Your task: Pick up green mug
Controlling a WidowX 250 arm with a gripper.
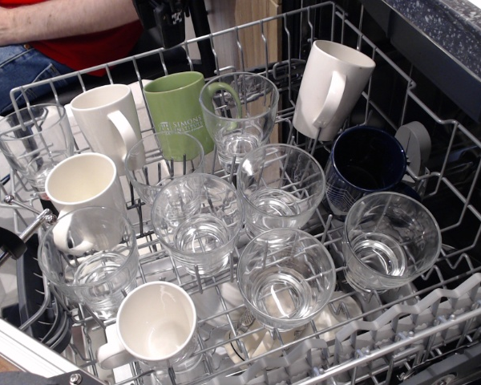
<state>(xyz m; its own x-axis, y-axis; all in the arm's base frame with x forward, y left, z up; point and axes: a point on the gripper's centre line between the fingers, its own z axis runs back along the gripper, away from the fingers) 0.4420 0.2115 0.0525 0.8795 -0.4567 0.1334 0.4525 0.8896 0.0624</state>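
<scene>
Sitting upright in rack: green mug.

The robot's hand is black, with small white markings on its casing

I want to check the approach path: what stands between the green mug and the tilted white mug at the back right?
In the only view, one clear glass stands between the green mug and the tilted white mug, partly overlapping the green handle.

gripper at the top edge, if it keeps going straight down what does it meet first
Probably the green mug, which sits almost directly below the gripper in the rack; depth is unclear, so it might land just behind the mug's rim.
</scene>
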